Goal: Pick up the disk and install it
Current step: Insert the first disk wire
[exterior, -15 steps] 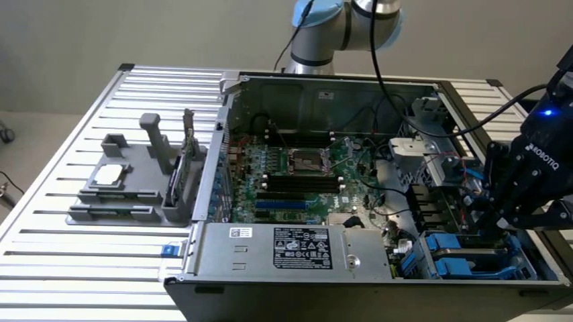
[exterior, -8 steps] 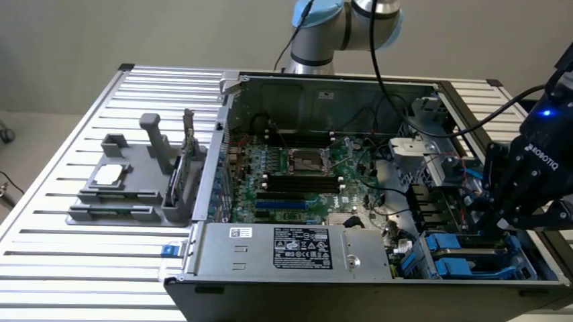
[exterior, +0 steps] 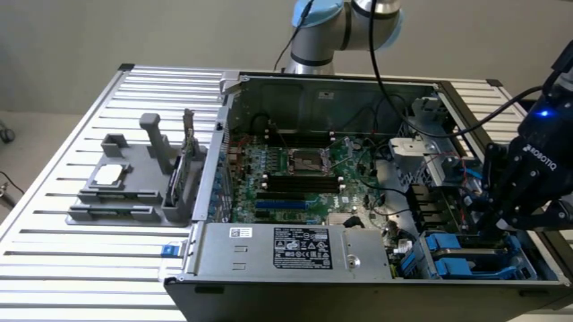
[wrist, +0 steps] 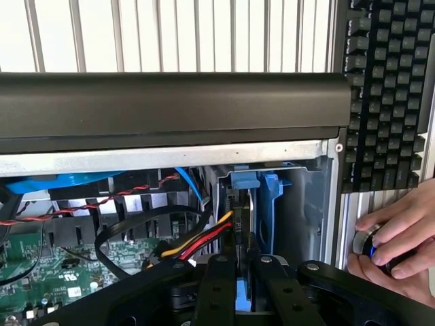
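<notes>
a: where is the hand (exterior: 501, 218) being held at this moment?

b: it is being held low inside the open computer case (exterior: 313, 87), over the drive bay corner at the exterior view's right. in the wrist view its fingers (wrist: 216, 285) are being kept nearly pressed together, with something thin and upright between them.

a: and the disk (wrist: 243, 224)?

b: it is being seen edge-on in the wrist view, upright, sitting in the blue carrier frame (wrist: 268, 204) at the bay mouth. it seems to be pinched by the fingers, though the contact itself is being hidden by the finger bodies, so the grip is being judged, not confirmed.

a: how is this step being done well?

b: the disk is being kept square to the bay walls, so that it is not being jammed on one rail. the red, yellow and black cable bundle (wrist: 197, 241) is lying just beside the slot and is best being kept out from under the frame. force is being applied straight along the slot, never sideways.

a: anything else worth noting?

b: a person's hand (wrist: 394, 238) is resting on a round knob beside a keyboard (wrist: 387, 88), well outside the case. the power supply box (exterior: 300, 248) is lying apart from the bay.
</notes>
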Robot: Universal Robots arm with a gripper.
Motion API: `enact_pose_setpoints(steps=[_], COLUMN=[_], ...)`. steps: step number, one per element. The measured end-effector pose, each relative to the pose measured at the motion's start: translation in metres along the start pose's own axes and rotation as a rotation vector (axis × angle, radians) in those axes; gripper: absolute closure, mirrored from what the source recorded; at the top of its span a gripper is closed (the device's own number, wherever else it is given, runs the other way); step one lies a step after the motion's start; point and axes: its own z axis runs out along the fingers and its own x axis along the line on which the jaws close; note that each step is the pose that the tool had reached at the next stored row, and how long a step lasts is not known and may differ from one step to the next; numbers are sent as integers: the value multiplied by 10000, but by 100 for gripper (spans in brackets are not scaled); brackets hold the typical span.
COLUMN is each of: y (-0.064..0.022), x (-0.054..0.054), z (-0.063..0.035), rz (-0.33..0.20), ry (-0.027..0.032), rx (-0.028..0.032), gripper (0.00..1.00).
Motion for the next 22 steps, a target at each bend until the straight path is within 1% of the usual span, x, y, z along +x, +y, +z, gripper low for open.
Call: enact_pose_setpoints(steps=[5,13,22], y=[-3,-3,-1], x=[17,21,24], z=[4,12,22], rz=[15,54,67], ry=[-25,-88,-92], rx=[0,4,6], gripper=[84,84,84])
